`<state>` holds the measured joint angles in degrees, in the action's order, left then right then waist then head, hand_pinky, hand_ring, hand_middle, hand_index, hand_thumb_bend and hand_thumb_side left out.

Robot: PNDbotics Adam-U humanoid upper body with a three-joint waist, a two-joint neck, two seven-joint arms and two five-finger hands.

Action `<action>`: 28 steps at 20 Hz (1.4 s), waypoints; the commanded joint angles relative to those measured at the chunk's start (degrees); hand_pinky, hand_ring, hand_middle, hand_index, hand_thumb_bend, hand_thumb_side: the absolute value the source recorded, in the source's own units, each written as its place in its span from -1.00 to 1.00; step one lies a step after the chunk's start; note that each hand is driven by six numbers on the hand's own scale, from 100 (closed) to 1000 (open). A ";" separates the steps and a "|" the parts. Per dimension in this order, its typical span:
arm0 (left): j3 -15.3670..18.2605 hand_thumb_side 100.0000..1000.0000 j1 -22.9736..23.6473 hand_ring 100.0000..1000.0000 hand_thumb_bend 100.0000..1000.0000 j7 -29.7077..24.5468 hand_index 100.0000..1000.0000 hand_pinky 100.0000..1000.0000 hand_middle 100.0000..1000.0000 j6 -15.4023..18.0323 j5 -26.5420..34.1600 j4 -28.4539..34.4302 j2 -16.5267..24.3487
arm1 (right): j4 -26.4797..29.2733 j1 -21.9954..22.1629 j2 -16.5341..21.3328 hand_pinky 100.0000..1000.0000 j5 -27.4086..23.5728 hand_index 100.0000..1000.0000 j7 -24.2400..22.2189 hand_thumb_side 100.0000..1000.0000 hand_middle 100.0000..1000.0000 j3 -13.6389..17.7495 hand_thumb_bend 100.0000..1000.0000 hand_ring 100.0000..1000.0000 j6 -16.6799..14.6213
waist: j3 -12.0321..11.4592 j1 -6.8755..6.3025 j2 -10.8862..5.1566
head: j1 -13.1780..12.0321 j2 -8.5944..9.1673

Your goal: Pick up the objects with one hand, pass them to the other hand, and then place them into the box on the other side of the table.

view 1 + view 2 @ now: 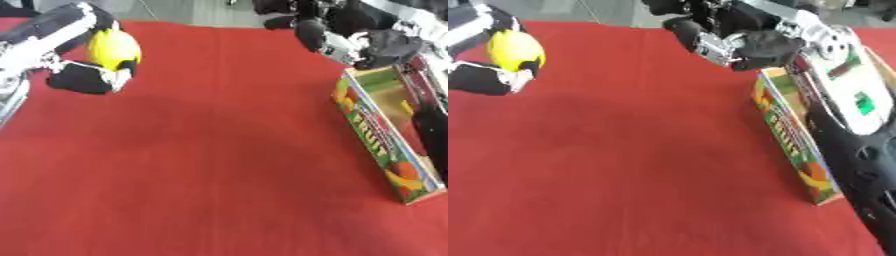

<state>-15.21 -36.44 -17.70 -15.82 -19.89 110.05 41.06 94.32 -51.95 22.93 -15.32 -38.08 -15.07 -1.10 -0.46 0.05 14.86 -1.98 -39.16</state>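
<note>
**Yellow fruit gripped at the far left, box waiting at the right**

While clamped in the left hand [92, 75], sat well above the red tablecloth [210, 165] near the far left corner: a round yellow fruit [112, 48], lemon-like in colour and shape. Curled round it from below and behind, with black fingers against its lower side and the yellow top left showing. Entered from the upper left on a silver and black arm [39, 37]. Cast a faint shadow on the cloth just beneath and to the right.

Reached in from the upper right: the right hand [745, 42], held over the far end of the box [789, 145] and near the cloth's far edge. Appeared dark and bunched, with fingers bent inward and nothing visible between them; blurred, so not fully certain. Followed down the right side by a silver and black forearm [842, 85], covering much of the box's interior in the right eye view.

Lay along the right edge of the table: a long, narrow box, printed with colourful fruit pictures on its outer wall, open at the top. Showed something yellow inside near the far wall in the left eye view, too small to identify. Stood well apart from the fruit, with bare red cloth between.
</note>
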 commanded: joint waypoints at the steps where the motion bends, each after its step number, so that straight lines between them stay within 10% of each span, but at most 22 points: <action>1: -0.49 -0.65 -0.07 0.04 -1.00 3.46 0.00 0.25 -0.06 0.87 0.69 3.25 -1.28 | -1.66 -1.55 0.89 0.92 2.71 0.95 -0.71 -0.39 0.83 -0.29 -1.00 1.00 -2.03 | -0.04 -0.20 -1.87 | 0.82 -0.36; 14: -3.49 -0.51 2.89 0.01 -1.00 11.82 0.01 0.24 -0.08 6.97 -1.16 3.32 -9.22 | -9.78 -3.33 -1.07 0.89 15.43 0.99 -5.35 -0.33 0.87 -2.99 -1.00 1.00 -6.93 | -0.24 -0.07 -2.43 | 3.15 -2.24; 28: -5.16 -0.47 4.54 0.01 -1.00 16.32 0.01 0.24 -0.10 11.93 -2.56 4.22 -11.80 | -12.98 -4.05 -1.85 0.85 21.68 0.94 -6.35 -0.86 0.82 -4.57 -1.00 1.00 -9.71 | -0.85 0.06 -2.72 | 2.77 -2.58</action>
<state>-20.37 -31.42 -1.57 -4.40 -22.07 113.06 29.05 81.03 -54.49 20.81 5.72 -44.50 -19.87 -10.28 -1.22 0.16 13.70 0.87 -41.66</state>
